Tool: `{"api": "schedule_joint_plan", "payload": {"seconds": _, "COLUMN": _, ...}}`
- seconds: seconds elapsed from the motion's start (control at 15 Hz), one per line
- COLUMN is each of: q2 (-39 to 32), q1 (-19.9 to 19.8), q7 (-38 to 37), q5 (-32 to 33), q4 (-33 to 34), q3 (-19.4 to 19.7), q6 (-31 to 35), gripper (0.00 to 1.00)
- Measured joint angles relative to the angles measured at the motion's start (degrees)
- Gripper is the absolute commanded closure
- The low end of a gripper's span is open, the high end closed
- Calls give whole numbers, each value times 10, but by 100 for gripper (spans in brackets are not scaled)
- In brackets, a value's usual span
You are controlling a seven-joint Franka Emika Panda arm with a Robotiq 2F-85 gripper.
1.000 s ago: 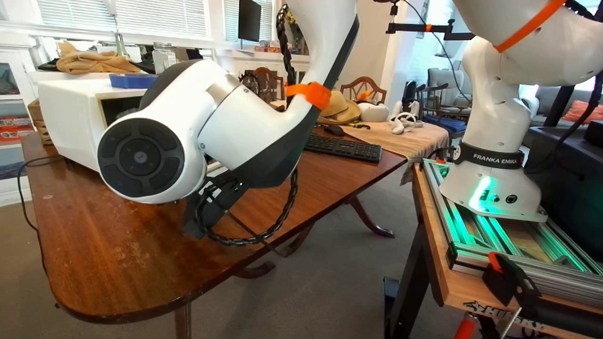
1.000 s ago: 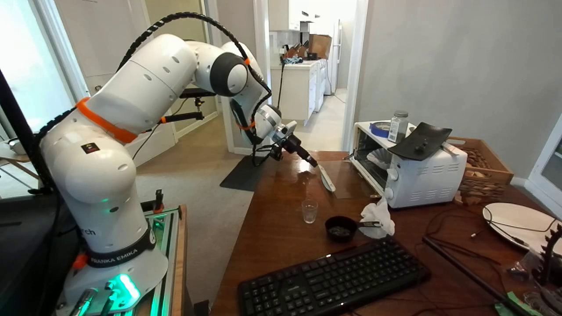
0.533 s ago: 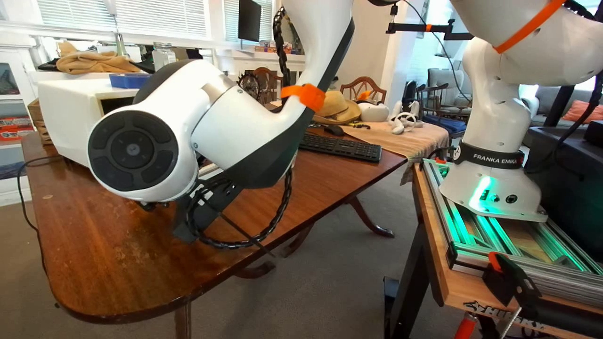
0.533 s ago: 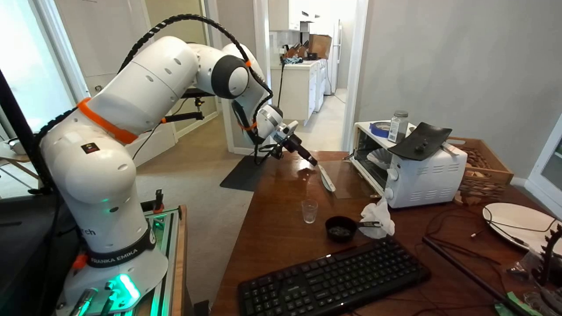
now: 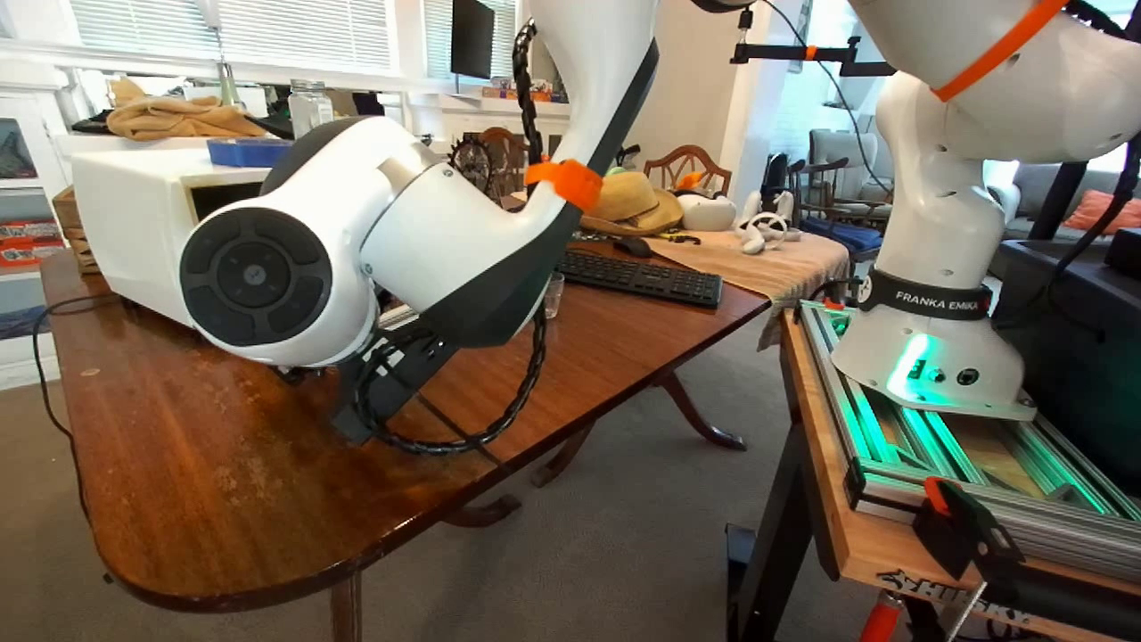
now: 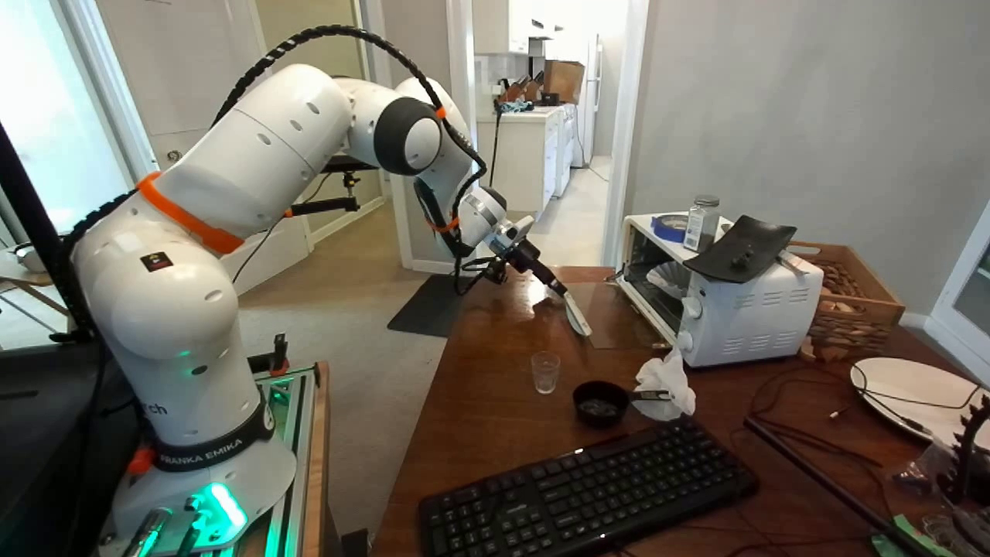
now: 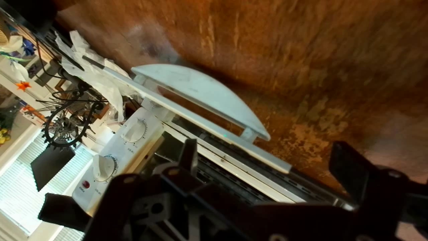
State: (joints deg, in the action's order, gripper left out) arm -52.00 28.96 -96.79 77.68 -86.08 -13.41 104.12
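Oven door [image 6: 623, 319] of flat clear glass is already lowered, curved white plastic handle [image 7: 204, 86] ungripped, black two-fingered gripper [image 6: 559, 289] spread wide near it!

A clear glass tumbler [image 6: 545, 374] stood upright on the brown wooden table [image 6: 476, 394], near a round black bowl [image 6: 600, 408], a crumpled white sheet [image 6: 667, 384] and a black rectangular keyboard [image 6: 588, 495]. A white round plate [image 6: 920, 377] lay near a brown wicker basket [image 6: 855, 333]. A tan straw hat [image 5: 627, 205] sat beside a white plastic headset [image 5: 706, 214].
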Motion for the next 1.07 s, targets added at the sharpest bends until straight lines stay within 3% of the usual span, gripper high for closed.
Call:
{"api": "schedule_joint_plan", "payload": {"seconds": 0.4, "q2": 17, "q1": 4, "q7": -1, "q5": 0, "q4": 0, "q3": 2, "q6": -50, "gripper": 0}}
{"api": "schedule_joint_plan", "payload": {"seconds": 1.07, "q2": 75, "q1": 7, "q7": 2, "q5": 0, "q4": -4, "q3": 9, "q6": -207, "gripper": 0}}
